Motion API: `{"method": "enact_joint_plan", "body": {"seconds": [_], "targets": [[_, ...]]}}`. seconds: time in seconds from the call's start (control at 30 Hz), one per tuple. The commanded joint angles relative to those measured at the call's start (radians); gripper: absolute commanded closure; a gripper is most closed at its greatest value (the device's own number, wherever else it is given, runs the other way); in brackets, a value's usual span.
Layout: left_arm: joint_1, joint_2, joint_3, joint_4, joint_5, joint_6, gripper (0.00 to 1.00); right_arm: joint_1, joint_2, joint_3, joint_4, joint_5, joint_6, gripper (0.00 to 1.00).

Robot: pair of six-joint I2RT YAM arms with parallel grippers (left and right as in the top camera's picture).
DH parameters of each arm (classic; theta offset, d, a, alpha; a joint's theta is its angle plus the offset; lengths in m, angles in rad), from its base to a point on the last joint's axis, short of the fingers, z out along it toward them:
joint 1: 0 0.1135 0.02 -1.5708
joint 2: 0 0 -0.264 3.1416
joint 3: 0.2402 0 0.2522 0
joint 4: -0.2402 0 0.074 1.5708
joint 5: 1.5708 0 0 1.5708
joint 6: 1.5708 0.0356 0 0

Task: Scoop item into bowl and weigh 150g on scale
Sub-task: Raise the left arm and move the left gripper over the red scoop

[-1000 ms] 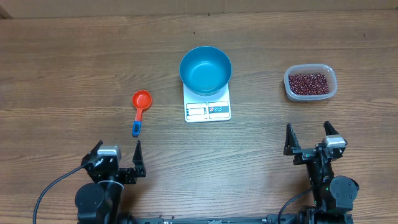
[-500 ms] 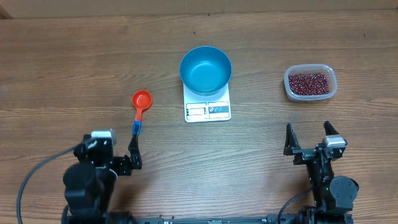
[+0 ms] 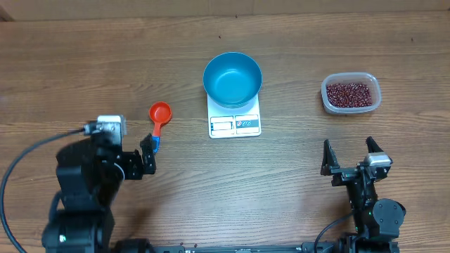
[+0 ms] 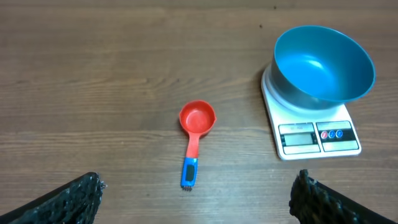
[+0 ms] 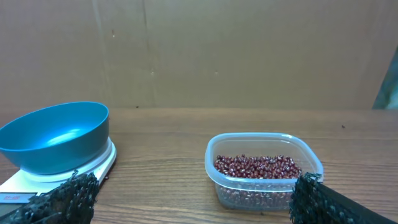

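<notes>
Bright, even light with soft shadows; the moving left arm looks blurred in the overhead view.

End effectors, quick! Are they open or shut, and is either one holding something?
Left end effector: open, holding nothing.
Right end effector: open, holding nothing.

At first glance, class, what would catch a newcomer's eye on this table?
The bright blue bowl sitting on the white scale in the middle stands out first. Left of it lies an orange scoop; to its right, a clear tub of dark red beans.
</notes>
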Motion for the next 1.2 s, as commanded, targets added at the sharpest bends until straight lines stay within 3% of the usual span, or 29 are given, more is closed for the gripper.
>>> {"method": "enact_joint_plan", "body": {"seconds": [0.0, 0.57, 0.97, 1.17], "targets": [[0.005, 0.074, 0.098, -0.050, 0.015, 0.027, 0.00, 0.006, -0.008, -0.011, 0.004, -0.005, -0.001, 0.00], [0.005, 0.364, 0.366, -0.250, 0.029, 0.068, 0.00, 0.006, -0.008, -0.011, 0.004, -0.005, -0.001, 0.00], [0.005, 0.464, 0.457, -0.264, 0.045, 0.075, 0.00, 0.006, -0.008, -0.011, 0.004, -0.005, -0.001, 0.00], [0.005, 0.576, 0.568, -0.341, 0.045, 0.075, 0.00, 0.006, -0.008, -0.011, 0.004, -0.006, -0.001, 0.00]]}}
